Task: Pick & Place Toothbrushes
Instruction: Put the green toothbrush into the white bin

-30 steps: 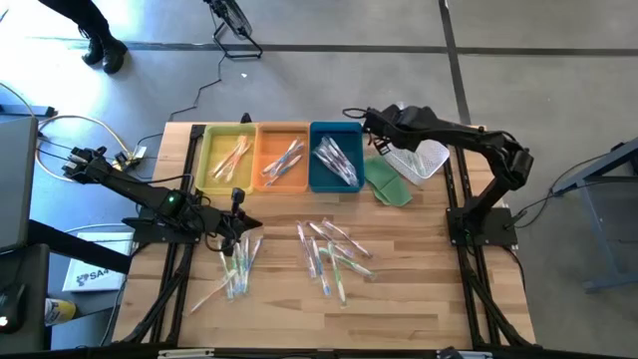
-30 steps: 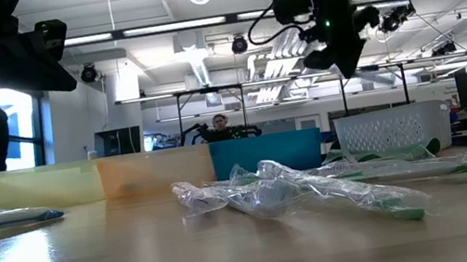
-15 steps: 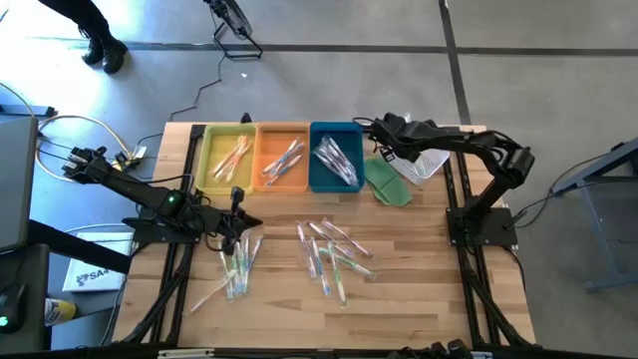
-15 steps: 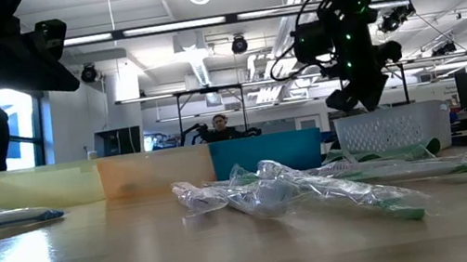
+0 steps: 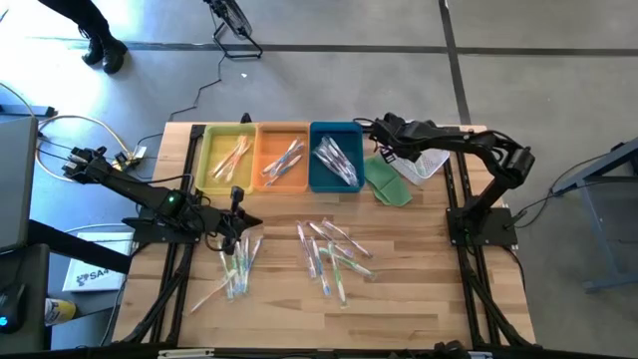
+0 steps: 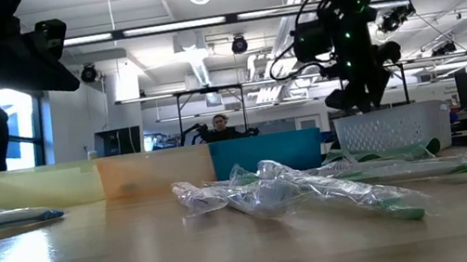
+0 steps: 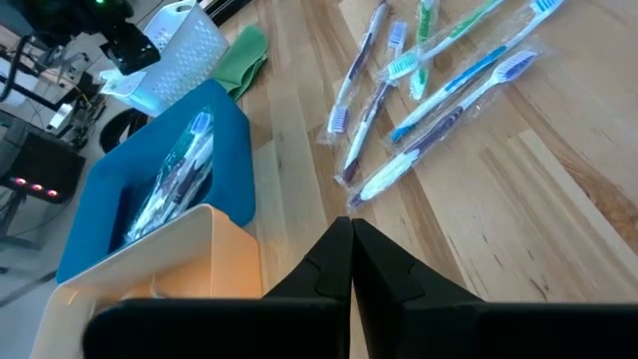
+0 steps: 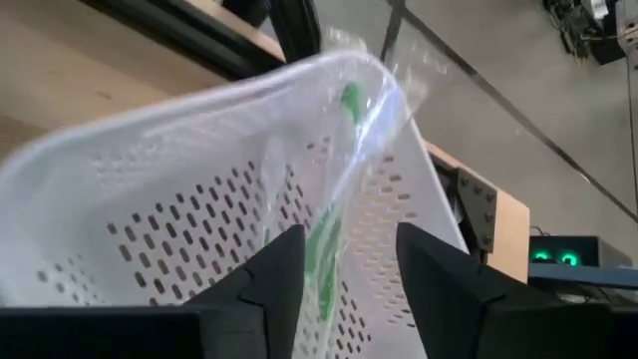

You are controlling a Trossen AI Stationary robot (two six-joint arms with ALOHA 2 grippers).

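While the right gripper (image 5: 384, 140) hangs over the near rim of the white mesh basket (image 5: 424, 160), its fingers stand parted, and a green-handled toothbrush (image 8: 334, 224) in its clear wrapper lies just ahead of them inside the basket, its long axis running away from the fingers toward the basket's far wall; I judge it loose rather than gripped. More toothbrushes lie loose on the table (image 5: 419, 279): a centre scatter (image 5: 332, 255) and a smaller pile (image 5: 235, 267) beside the left gripper (image 5: 237, 214), whose fingers are closed on nothing. That left arm is the nearer one to both heaps, the right arm being well apart from them. Between the right gripper and the scatter stand the blue tray (image 5: 335, 157) and a green cloth (image 5: 387, 182); the orange tray (image 5: 283, 158) and yellow tray (image 5: 228, 158) sit further along, each already holding toothbrushes.
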